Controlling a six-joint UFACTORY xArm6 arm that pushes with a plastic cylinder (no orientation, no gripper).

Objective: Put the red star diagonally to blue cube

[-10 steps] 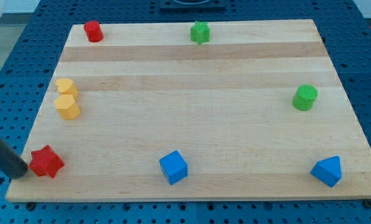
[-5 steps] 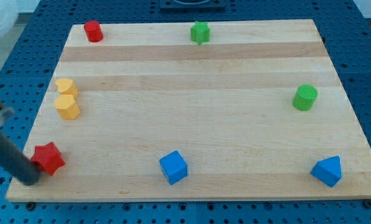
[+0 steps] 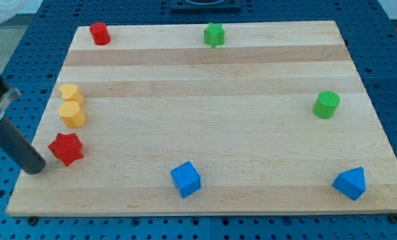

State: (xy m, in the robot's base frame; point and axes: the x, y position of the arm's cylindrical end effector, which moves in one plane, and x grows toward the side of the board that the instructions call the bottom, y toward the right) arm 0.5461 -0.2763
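Observation:
The red star (image 3: 66, 148) lies on the wooden board (image 3: 205, 127) near its left edge, just below the two yellow blocks. The blue cube (image 3: 185, 179) sits at the view's bottom, middle, well to the right of the star and lower. My tip (image 3: 37, 169) rests at the board's left edge, just to the left of and slightly below the red star, close to it or touching it.
Two yellow blocks (image 3: 71, 93) (image 3: 72, 115) stand close together at the left. A red cylinder (image 3: 99, 33) is at top left, a green star (image 3: 214, 34) at top middle, a green cylinder (image 3: 326, 105) at right, a blue wedge-like block (image 3: 350, 183) at bottom right.
The red star has been pushed up and slightly right, from near the bottom left corner to just below the yellow blocks. My tip followed it up and to the right.

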